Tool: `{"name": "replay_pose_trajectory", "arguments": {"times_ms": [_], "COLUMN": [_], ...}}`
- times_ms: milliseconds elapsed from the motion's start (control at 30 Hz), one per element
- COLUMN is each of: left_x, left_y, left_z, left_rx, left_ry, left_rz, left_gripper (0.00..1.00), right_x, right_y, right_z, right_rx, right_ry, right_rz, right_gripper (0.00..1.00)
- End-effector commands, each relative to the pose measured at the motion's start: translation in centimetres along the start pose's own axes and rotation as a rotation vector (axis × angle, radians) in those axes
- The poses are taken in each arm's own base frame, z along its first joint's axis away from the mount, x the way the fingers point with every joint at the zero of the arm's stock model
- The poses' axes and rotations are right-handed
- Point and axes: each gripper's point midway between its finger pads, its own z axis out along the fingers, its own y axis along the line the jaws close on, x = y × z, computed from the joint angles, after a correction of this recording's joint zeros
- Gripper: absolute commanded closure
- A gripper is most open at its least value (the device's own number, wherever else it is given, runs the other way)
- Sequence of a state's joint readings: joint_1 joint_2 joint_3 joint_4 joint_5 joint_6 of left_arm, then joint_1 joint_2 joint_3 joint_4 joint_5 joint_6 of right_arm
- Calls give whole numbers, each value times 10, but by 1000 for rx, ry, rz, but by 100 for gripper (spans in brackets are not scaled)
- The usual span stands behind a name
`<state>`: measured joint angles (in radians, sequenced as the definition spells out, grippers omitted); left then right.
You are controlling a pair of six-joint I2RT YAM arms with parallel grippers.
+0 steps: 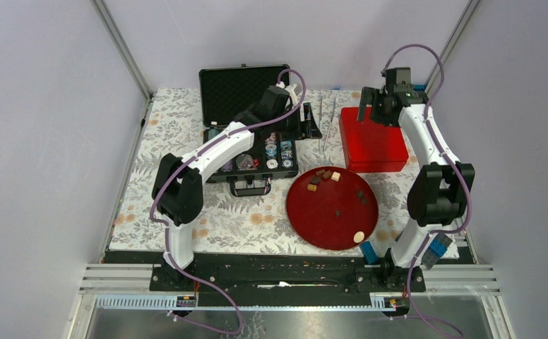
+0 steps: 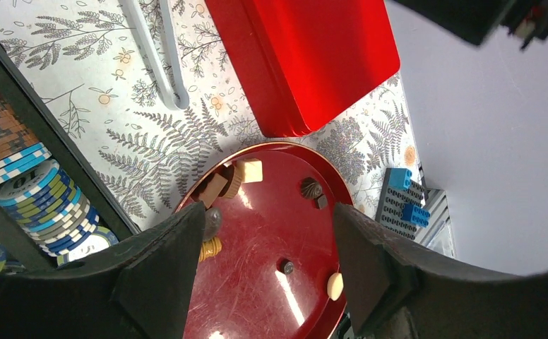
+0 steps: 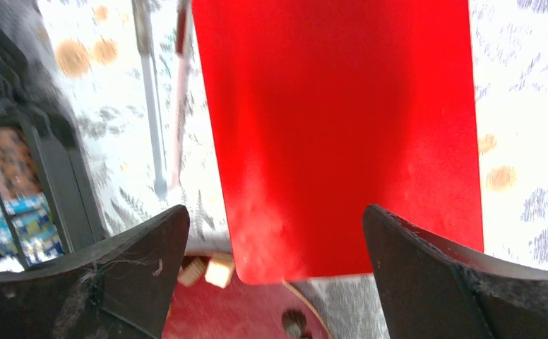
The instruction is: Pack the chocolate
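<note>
The chocolate lies as several tiny pieces on a round dark-red plate [image 1: 328,226]: a tan and cream cluster [image 1: 324,176] at its far edge, dark bits [image 1: 361,195] and one cream lump [image 1: 359,237] at the near rim. In the left wrist view I see the cream cube [image 2: 252,170] and the cream lump [image 2: 335,286]. A closed red box [image 1: 372,139] sits behind the plate. My left gripper [image 1: 309,119] is open and empty, raised above the table and looking down at the plate [image 2: 271,247]. My right gripper [image 1: 365,107] is open and empty above the red box [image 3: 335,127].
An open black case [image 1: 237,88] with poker chips [image 1: 278,152] stands at the back left. Metal tweezers [image 1: 328,120] lie between the case and the box. Blue toy bricks [image 1: 438,247] sit at the near right by the right arm's base.
</note>
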<state>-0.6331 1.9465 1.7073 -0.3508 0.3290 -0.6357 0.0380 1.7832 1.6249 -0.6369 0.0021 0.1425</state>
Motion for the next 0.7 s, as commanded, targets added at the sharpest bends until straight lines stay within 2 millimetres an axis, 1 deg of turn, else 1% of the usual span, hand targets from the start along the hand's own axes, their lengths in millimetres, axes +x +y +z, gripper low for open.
{"name": "replay_pose_trajectory", "arguments": {"times_ms": [0,33,100,133,200,267,367,467,567,667], "left_x": [-24,-23,-21,-20,-17,-15,-13,-10,-9,-8], "left_y": [-18,-18,-15,-15,-14,-13,-12,-10,-10,-10], "left_z": [-24,-24,-24,-24,-22,-22,-22,-23,-23,-23], "left_rx": [32,31,27,30,29,31,29,29,30,30], "left_ry": [-90,-87,-84,-81,-74,-67,-61,-61,-61,-58], "left_rz": [46,46,41,42,40,39,38,36,31,29], "left_gripper": [31,30,30,30,30,30,30,30,30,30], "right_x": [-15,-12,-4,3,19,37,70,96,106,108], "right_y": [1,1,1,0,-4,-11,-22,-29,-33,-33], "right_z": [30,41,48,49,46,41,33,32,31,31], "right_rx": [19,22,24,24,31,55,87,102,115,115], "right_ry": [26,51,88,105,123,134,168,190,203,208], "right_rz": [14,17,18,19,19,18,11,10,6,6], "right_gripper": [0,0,0,0,0,0,0,1,0,0]}}
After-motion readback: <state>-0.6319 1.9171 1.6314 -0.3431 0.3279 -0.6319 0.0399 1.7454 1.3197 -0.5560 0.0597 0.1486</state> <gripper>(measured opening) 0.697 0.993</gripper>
